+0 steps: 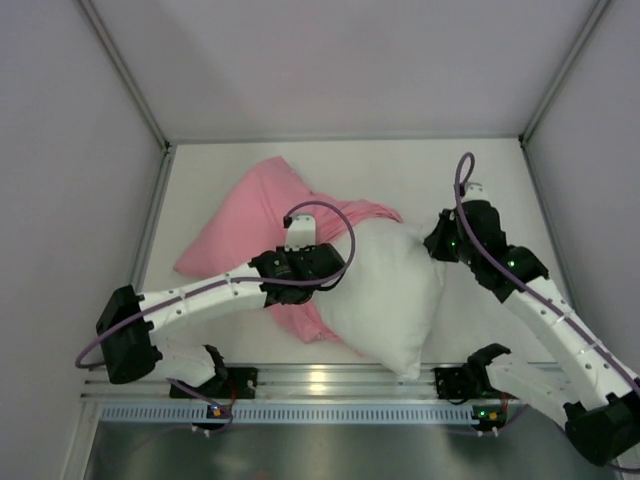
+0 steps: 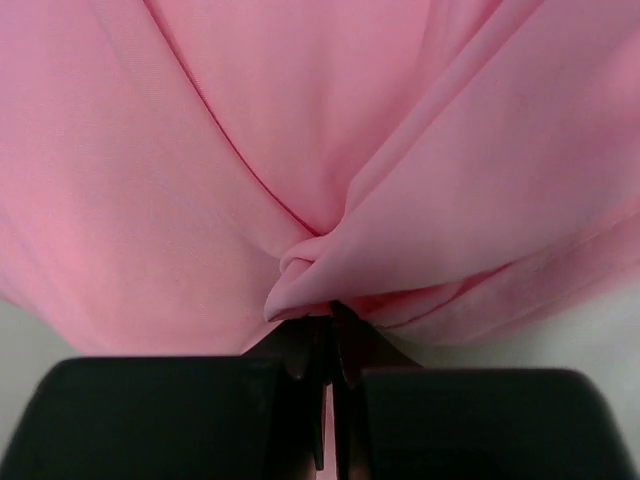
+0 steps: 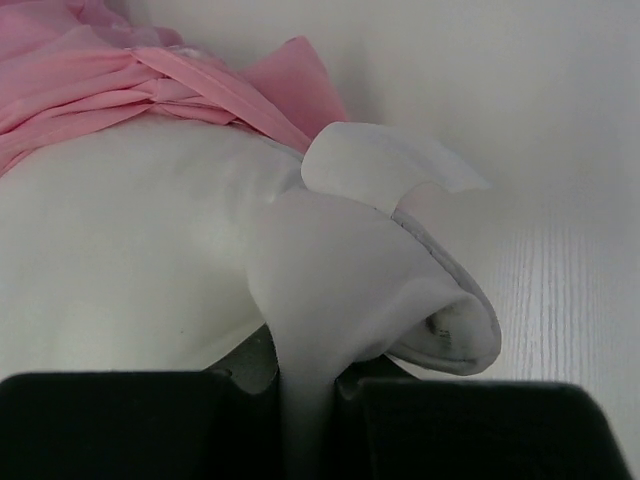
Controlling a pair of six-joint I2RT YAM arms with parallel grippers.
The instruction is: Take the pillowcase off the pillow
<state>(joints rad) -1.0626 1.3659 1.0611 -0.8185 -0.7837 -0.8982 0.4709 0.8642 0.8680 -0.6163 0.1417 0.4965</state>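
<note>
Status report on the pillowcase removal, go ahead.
Left pincer shut on a fold of the pink pillowcase. Right pincer shut on a corner of the white pillow. Pillow mostly out, one end under pink cloth. No obstacle seen.

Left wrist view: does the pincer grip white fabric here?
No, the left pincer is shut on a fold of the pink pillowcase.

Pillowcase [image 2: 200, 150] is smooth cloth, pillow [image 1: 390, 295] matt fabric, table [image 3: 560, 280] perhaps grained laminate.
</note>
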